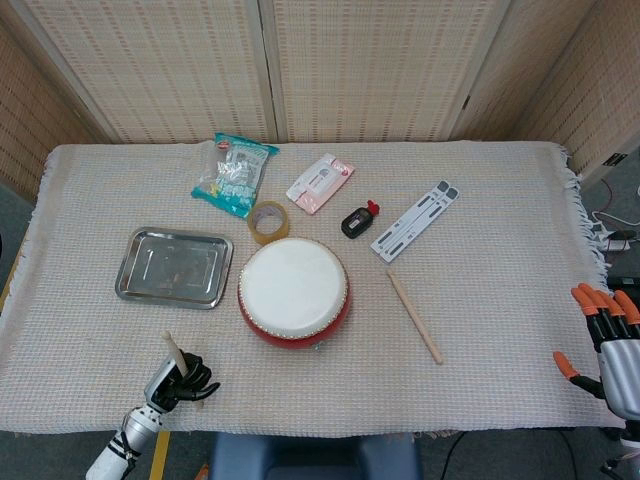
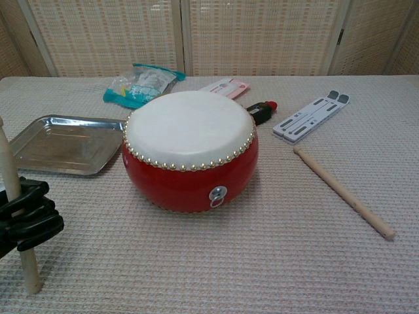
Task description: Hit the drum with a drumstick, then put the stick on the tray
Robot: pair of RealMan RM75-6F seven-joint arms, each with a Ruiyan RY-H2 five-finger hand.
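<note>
At the near-left edge of the cloth-covered table [image 1: 480, 250], the left hand [image 1: 178, 381] wraps its black fingers [image 2: 29, 219] around a wooden drumstick [image 2: 14, 196], holding it nearly upright with the lower end poking out below the fist, close to the cloth. Ahead of this hand and slightly to its left lies the metal tray [image 1: 172, 267], flat on the cloth with nothing visible in it. Ahead and to the right of the hand stands the red drum [image 2: 190, 150], its white skin facing up, just beside the tray's right edge. Well to the right of the drum, a second drumstick [image 1: 414, 316] lies loose on the cloth, apart from both hands. Off the table's right edge, the right hand [image 1: 605, 345] holds nothing, its orange-tipped fingers spread apart. Beyond the drum, a roll of tape [image 1: 268, 221] sits close to its far rim, with a teal snack bag [image 1: 234, 174], a pink packet [image 1: 320, 182], a small black bottle [image 1: 359, 219] with a red cap, and a folded white stand [image 1: 415, 221] spread across the far part of the cloth.
</note>
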